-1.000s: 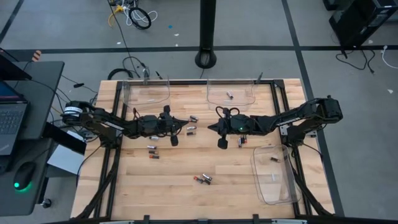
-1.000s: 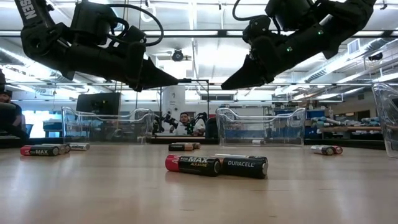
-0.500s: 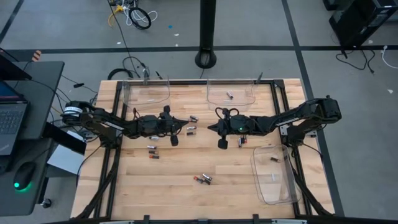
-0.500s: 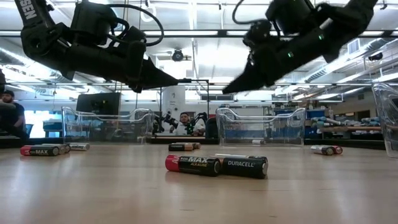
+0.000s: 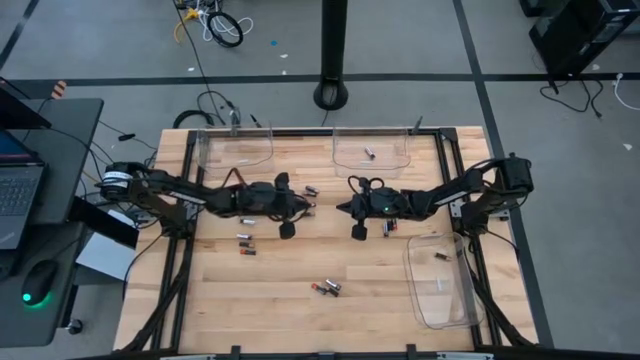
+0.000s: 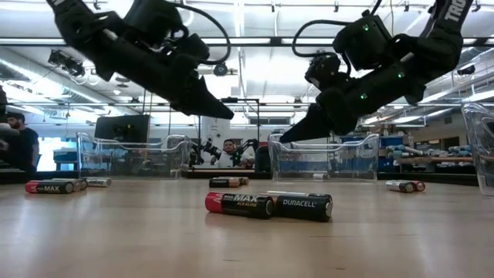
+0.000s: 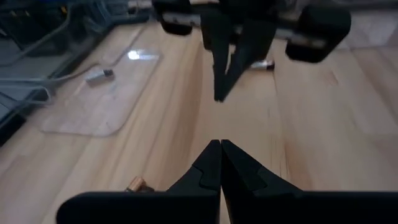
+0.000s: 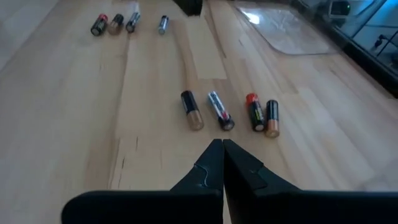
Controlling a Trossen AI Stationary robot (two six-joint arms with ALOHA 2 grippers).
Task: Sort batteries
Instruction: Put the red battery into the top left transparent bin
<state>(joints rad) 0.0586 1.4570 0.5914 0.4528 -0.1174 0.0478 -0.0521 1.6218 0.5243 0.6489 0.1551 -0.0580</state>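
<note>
Several small batteries lie on their sides on the wooden table. In the high view some are between the arms (image 5: 310,190), some on the left (image 5: 245,243), a pair near the front (image 5: 325,288) and some under the right arm (image 5: 388,227). My left gripper (image 5: 306,207) (image 7: 221,148) is shut and hovers just left of the table's middle. My right gripper (image 5: 341,207) (image 8: 222,147) is shut and faces it from the right, above a row of batteries (image 8: 220,111). In the low view both tips (image 6: 228,116) (image 6: 284,139) hang clear of the table.
Clear trays sit at the far left (image 5: 238,150), the far middle (image 5: 372,148) with one battery (image 5: 368,153), and the near right (image 5: 440,280) with one battery inside. A red and a black battery (image 6: 266,205) lie nearest the low camera. People sit beyond the table.
My left gripper has moved toward the table's right, closer to the right gripper, and tipped its fingers more steeply down. My right gripper has come down toward the table. Both stay shut, and no battery has moved.
</note>
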